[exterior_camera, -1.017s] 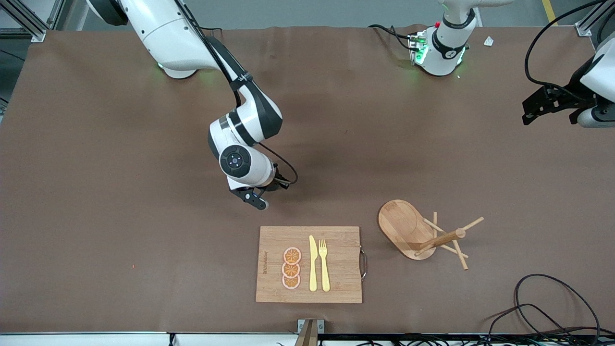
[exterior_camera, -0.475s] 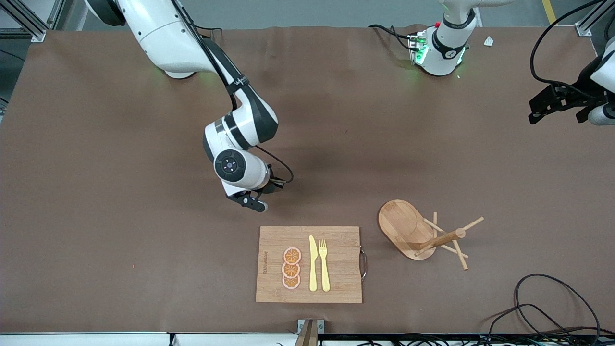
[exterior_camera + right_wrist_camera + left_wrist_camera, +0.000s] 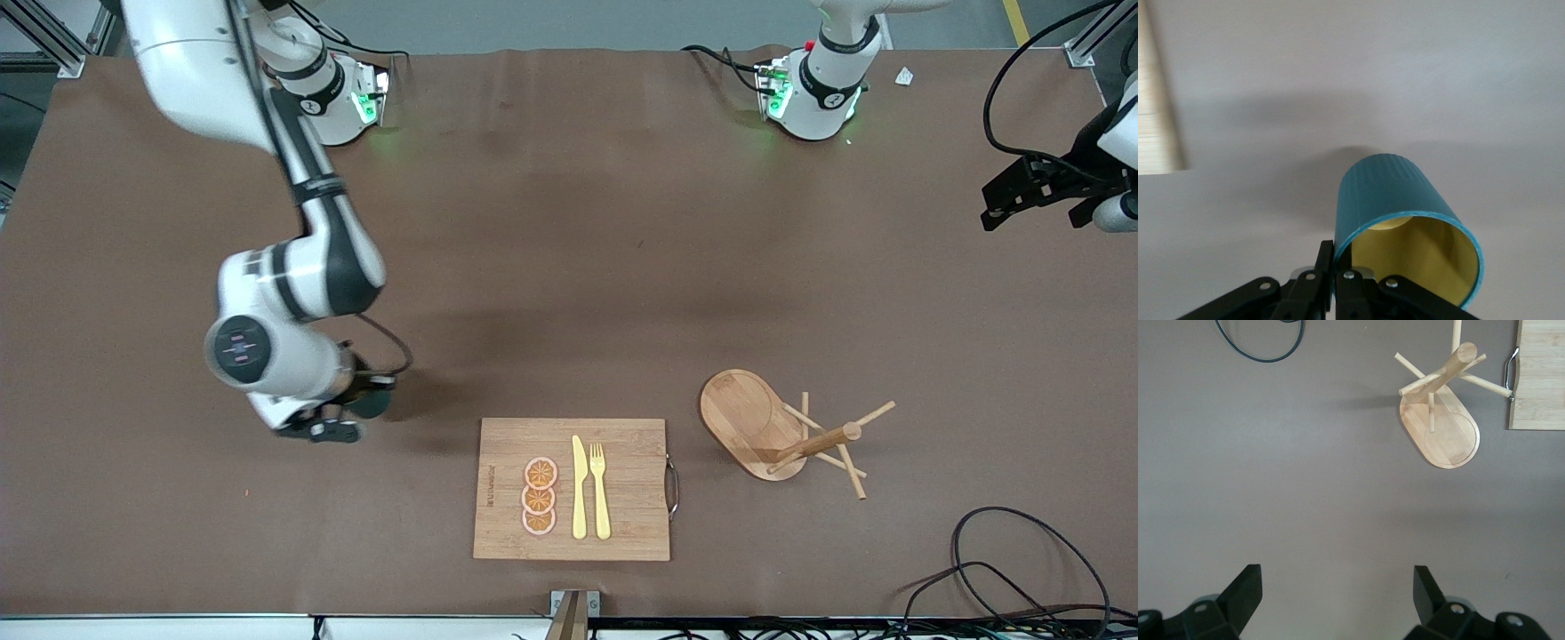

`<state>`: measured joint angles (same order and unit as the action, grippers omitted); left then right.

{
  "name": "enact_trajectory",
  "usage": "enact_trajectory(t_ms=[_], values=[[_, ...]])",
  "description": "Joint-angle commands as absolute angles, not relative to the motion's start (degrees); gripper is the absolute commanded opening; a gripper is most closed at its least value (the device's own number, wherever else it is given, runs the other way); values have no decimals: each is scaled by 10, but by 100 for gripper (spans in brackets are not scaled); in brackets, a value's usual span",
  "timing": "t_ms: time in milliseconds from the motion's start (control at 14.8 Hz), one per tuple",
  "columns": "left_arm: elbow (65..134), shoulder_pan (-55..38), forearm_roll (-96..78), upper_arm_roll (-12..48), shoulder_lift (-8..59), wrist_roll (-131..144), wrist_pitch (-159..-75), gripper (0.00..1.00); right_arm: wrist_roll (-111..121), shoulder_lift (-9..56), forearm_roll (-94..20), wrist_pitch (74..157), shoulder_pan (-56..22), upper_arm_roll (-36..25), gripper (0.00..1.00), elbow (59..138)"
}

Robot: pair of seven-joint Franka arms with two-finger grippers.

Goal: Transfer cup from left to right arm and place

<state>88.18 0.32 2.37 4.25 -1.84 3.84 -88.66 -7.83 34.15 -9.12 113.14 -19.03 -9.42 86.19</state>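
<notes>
Looking at your counter (image 3: 622,222): right gripper (image 3: 333,418) is over the middle, toward the right arm's end, fingers clamped on the cup (image 3: 1408,220). Left gripper (image 3: 1022,191) waits at the left arm's edge, fingers spread.

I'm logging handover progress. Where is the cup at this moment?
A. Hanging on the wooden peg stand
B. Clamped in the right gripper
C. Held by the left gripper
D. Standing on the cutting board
B: the right wrist view shows the cup gripped at its rim by the right gripper, while the left gripper is open and holds nothing.
</notes>
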Motion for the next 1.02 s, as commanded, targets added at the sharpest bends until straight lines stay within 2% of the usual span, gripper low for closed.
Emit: enact_trajectory(t_ms=[0,475,610,678,881,949], values=[[881,6,18,43,-25,29,-892,100,39,338,-83,1137,-128,-86,1,875],[876,6,24,43,-23,28,-890,100,120,375,-70,1141,-75,-86,4,871],[871,7,25,42,-22,27,-889,100,116,381,-71,1140,-76,-86,21,867],[870,8,25,42,-21,27,-889,100,114,381,-72,1141,-76,-86,33,863],[870,8,25,42,-21,28,-889,100,116,379,-70,1139,-73,-86,88,841],[870,8,25,42,-21,28,-889,100,118,375,-70,1137,-72,-87,100,831]])
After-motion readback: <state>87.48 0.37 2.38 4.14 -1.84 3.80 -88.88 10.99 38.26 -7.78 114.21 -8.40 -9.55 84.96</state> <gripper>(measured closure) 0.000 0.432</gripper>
